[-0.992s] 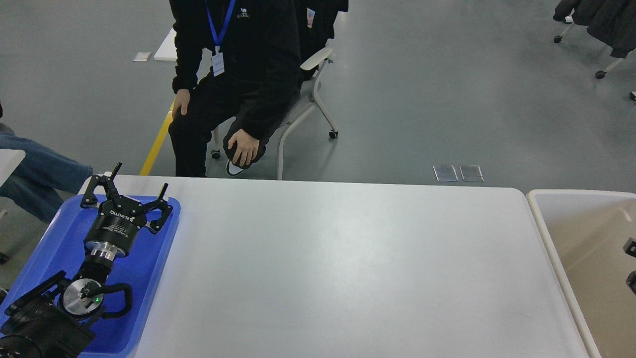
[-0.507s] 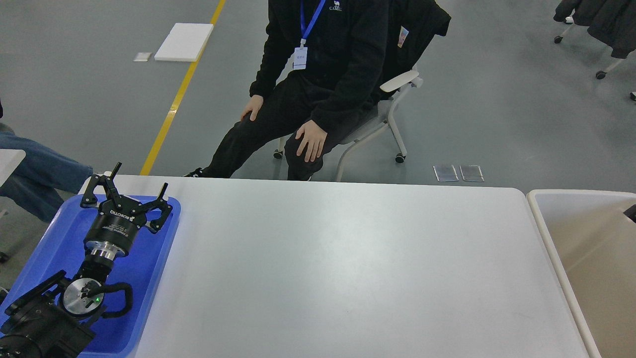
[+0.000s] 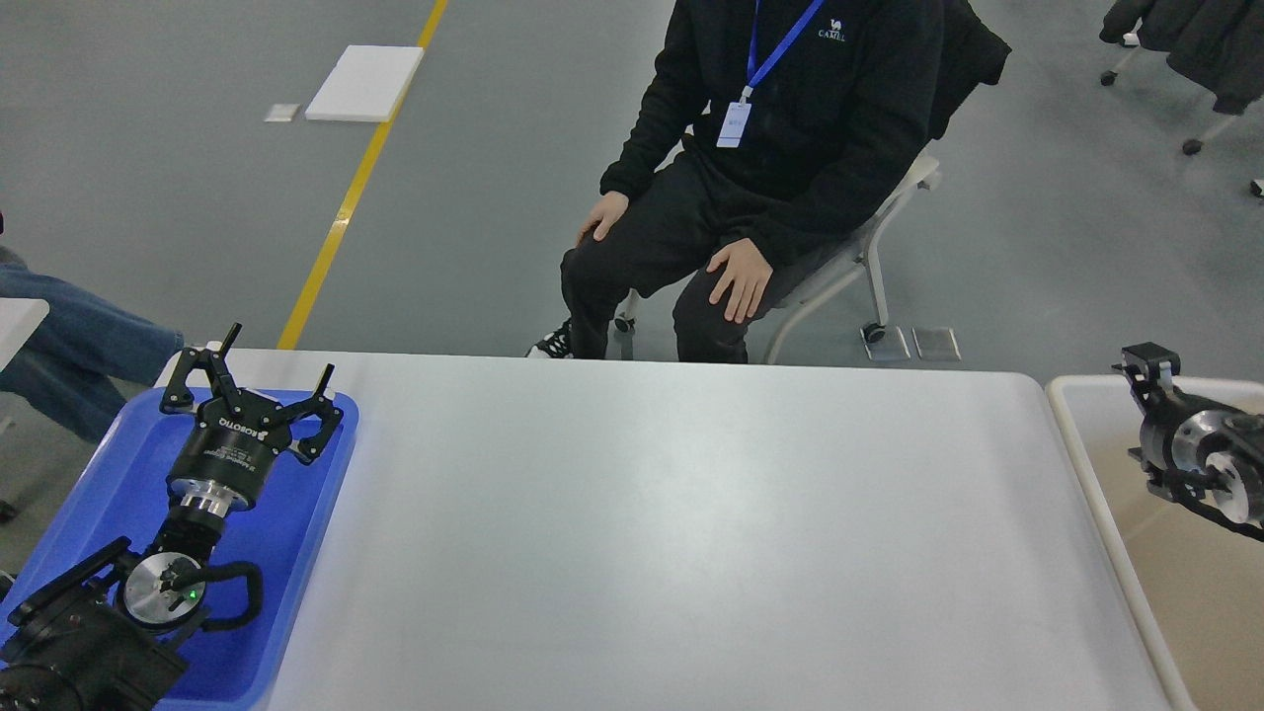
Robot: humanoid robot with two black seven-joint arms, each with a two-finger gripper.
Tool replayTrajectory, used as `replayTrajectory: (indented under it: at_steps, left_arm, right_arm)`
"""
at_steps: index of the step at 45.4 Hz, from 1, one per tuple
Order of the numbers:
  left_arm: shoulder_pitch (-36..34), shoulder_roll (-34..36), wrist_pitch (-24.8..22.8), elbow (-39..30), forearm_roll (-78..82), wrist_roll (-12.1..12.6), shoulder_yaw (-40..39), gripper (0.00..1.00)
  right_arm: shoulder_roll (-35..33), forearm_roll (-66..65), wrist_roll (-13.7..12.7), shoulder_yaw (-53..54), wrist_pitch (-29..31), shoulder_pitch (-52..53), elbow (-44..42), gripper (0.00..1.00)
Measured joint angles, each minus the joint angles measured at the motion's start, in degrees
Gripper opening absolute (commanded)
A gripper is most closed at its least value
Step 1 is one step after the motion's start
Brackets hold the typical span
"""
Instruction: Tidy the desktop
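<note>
Two end effectors: left [image 3: 276,379] spread wide over tray [image 3: 99,484]; right [image 3: 1145,365] (end-on) state unreadable.

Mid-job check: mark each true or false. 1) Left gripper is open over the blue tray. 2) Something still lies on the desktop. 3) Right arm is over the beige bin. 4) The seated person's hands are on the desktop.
1) True: the left gripper hangs open over the blue tray.
2) False: no loose item shows on the desktop.
3) True: the right arm is above the bin; its gripper's state cannot be told.
4) False: the person rests both hands on his thighs.
</note>
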Motion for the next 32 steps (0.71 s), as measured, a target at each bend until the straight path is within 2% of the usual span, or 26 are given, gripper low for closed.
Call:
replayTrajectory:
  at_steps: [7, 16, 21, 27, 32]
  left_arm:
    - [0.01, 0.0, 0.0, 0.01, 0.0, 0.0, 0.0, 0.99]
    - [0.01, -0.01, 0.0, 0.01, 0.0, 0.0, 0.0, 0.99]
    - [0.02, -0.01, 0.0, 0.01, 0.01, 0.01, 0.0, 0.99]
    - [0.02, -0.01, 0.0, 0.03, 0.01, 0.01, 0.0, 0.99]
    - [0.01, -0.01, 0.0, 0.03, 0.01, 0.01, 0.0, 0.99]
  right_arm:
    - [3.86, 0.03, 5.79, 8.98, 0.15, -3.48, 4.07, 1.0]
    - [9.61, 0.24, 18.25, 14.1, 0.51, -8.69, 6.74, 1.0]
    - [12.28, 2.43, 25.38, 15.58, 2.81, -11.35, 7.49, 1.0]
    - [14.63, 7.81, 30.6, 16.56, 5.5, -13.23, 7.88, 1.0]
    - [16.06, 11.27, 33.36, 17.02, 6.76, -14.06, 8.11, 1.0]
